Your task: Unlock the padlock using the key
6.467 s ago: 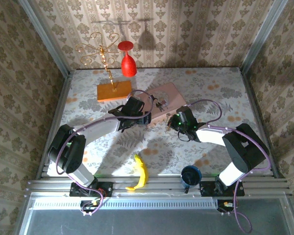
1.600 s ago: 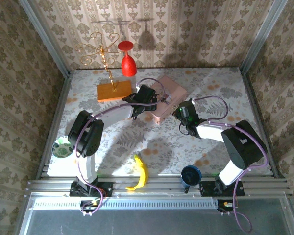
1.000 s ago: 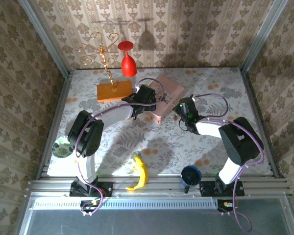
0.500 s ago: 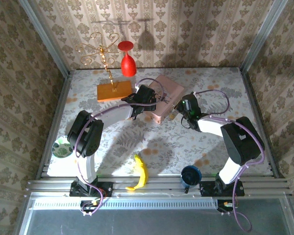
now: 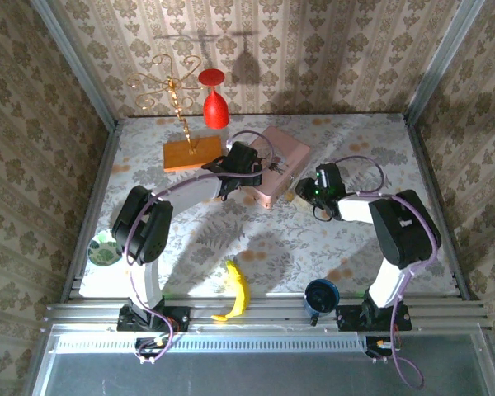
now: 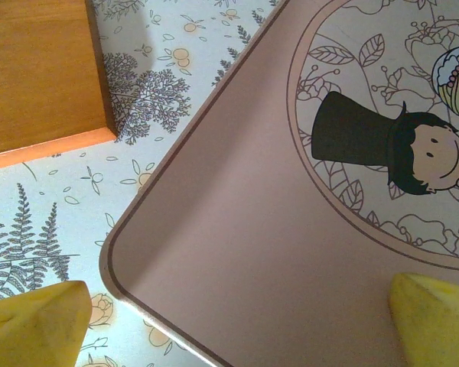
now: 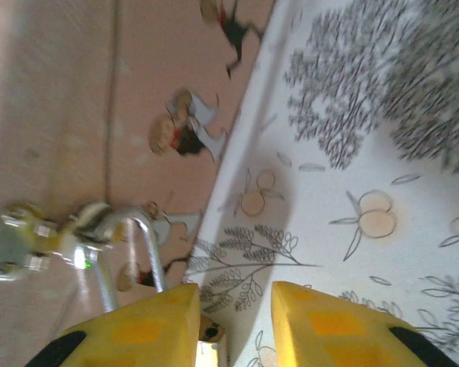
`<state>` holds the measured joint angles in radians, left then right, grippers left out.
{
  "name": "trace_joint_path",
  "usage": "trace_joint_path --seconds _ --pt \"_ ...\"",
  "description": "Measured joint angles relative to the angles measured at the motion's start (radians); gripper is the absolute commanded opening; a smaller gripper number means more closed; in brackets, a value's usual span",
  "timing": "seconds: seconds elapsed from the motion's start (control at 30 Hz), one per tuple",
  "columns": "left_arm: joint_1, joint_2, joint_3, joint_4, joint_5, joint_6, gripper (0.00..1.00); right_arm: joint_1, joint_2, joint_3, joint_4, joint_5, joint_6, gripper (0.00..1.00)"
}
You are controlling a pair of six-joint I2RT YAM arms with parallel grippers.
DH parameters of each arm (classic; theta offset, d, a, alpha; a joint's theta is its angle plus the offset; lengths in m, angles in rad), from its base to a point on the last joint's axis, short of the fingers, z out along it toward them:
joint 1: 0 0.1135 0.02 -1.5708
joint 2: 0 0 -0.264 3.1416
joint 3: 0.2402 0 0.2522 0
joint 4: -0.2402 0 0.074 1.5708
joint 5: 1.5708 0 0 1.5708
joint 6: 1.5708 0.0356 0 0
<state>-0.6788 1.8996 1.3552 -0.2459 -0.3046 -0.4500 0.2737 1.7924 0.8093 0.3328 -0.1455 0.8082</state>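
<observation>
Just at the right edge of the pink box [image 7: 61, 115], the padlock [image 7: 148, 256] dips its shackle behind one finger of the right gripper [image 7: 233, 294], whose fingers stand slightly apart; the left gripper [image 6: 233, 310], spread wide, hovers over the box.

The left gripper [image 6: 236, 319] hangs over a pink box [image 6: 237, 252]. Its yellow fingertips [image 6: 38, 321] stand wide apart, one above the floral worktop [image 6: 61, 206] beside the box's rounded corner, the other above the lid. The lid shows a drawn figure in a black top hat [image 6: 359, 138]. A wooden block [image 6: 38, 69] lies near that corner and does not touch the box.
</observation>
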Motion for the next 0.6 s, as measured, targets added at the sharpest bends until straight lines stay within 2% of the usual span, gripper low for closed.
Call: trace_joint_path --seconds 0.37,0.6 --pt "0.011 0.000 0.000 -0.001 0.018 0.003 1.00 0.034 0.062 0.064 -0.010 -0.072 -0.035 0.35" --pt "0.026 0.000 0.002 -0.005 0.020 0.010 1.00 0.090 0.061 0.111 -0.112 0.011 -0.096 0.40"
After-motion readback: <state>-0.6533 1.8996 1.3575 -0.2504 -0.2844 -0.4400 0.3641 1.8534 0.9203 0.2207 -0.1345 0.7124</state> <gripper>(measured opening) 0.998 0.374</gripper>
